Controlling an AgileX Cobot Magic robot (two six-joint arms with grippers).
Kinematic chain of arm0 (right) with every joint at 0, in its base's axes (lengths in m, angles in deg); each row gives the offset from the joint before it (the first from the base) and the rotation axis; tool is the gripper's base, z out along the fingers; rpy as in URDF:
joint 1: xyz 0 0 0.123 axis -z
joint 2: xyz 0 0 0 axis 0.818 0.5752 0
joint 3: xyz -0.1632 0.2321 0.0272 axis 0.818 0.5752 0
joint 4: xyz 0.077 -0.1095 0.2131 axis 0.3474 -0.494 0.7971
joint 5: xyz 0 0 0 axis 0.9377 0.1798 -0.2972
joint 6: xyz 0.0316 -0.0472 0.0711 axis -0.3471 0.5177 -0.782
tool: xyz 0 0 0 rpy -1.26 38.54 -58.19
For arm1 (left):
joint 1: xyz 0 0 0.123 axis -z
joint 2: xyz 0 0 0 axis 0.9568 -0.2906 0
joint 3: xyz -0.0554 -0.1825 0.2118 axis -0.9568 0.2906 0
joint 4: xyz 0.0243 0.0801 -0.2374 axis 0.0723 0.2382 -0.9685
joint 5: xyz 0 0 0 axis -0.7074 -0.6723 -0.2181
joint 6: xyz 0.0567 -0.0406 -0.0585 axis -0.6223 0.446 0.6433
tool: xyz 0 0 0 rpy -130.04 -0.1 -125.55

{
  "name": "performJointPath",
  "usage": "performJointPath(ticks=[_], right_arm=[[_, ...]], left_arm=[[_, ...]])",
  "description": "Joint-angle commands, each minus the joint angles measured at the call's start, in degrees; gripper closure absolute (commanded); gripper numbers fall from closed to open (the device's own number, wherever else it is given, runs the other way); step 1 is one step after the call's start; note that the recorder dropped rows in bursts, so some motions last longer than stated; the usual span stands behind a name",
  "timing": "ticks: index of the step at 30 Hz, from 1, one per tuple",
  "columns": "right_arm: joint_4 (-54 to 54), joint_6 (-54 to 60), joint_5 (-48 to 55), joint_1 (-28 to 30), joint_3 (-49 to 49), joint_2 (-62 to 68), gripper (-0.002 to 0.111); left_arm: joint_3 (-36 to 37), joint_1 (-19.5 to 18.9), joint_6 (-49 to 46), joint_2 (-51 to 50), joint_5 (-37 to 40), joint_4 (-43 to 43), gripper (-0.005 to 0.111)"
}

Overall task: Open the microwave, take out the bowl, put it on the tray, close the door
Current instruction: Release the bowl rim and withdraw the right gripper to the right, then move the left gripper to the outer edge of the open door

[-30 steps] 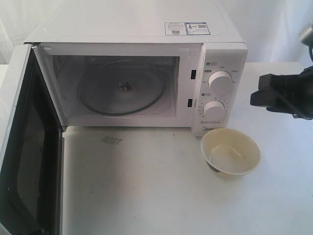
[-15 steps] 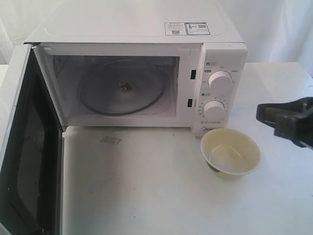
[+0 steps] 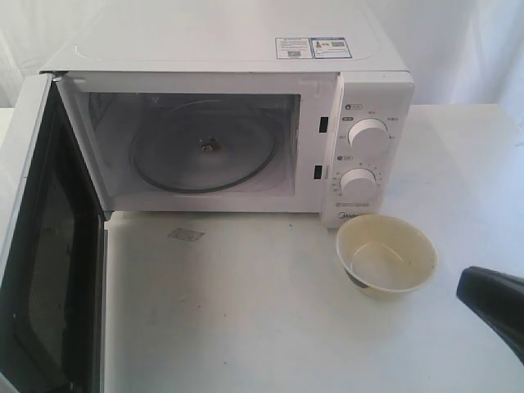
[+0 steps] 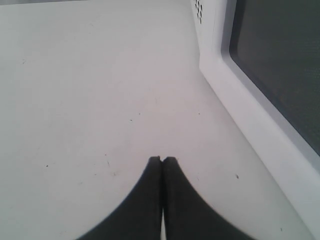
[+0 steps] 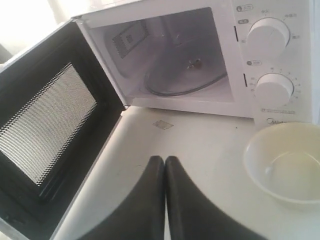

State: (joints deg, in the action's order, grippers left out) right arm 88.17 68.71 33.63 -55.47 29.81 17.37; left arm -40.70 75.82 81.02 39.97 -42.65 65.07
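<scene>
We've got right claw (image 5: 165, 159) pressed together, empty; bowl (image 3: 386, 254) just beside it, open door (image 3: 49, 270) beyond. It's risen a little since earlier.

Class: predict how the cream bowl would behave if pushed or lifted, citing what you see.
The bowl looks thin-walled and rigid: probably light, stiff. Its narrow dark foot under a wide rim suggests a rim push may tip it. On the smooth table it likely slides easily.
</scene>
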Motion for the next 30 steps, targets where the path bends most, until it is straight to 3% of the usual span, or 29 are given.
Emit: performJointPath(ticks=[1, 10, 17, 25, 30], right_arm=[[4.1, 2.1, 0.8, -0.1, 2.2, -5.9, 0.108], [4.6, 2.3, 2.5, -0.1, 2.5, -9.7, 0.108], [16.2, 18.7, 5.7, -0.1, 4.5, -10.0, 0.108], [17.2, 14.6, -3.9, -0.1, 8.7, -10.0, 0.108], [17.4, 11.4, -2.7, -0.1, 10.2, -10.0, 0.108]], left_arm=[[0.3, 0.0, -0.2, 0.3, 0.2, -0.5, 0.107], [0.3, 0.0, -0.2, 0.3, 0.2, -0.5, 0.107], [0.3, 0.0, -0.2, 0.3, 0.2, -0.5, 0.107], [0.3, 0.0, -0.2, 0.3, 0.2, -0.5, 0.107], [0.3, 0.0, -0.2, 0.3, 0.2, -0.5, 0.107]])
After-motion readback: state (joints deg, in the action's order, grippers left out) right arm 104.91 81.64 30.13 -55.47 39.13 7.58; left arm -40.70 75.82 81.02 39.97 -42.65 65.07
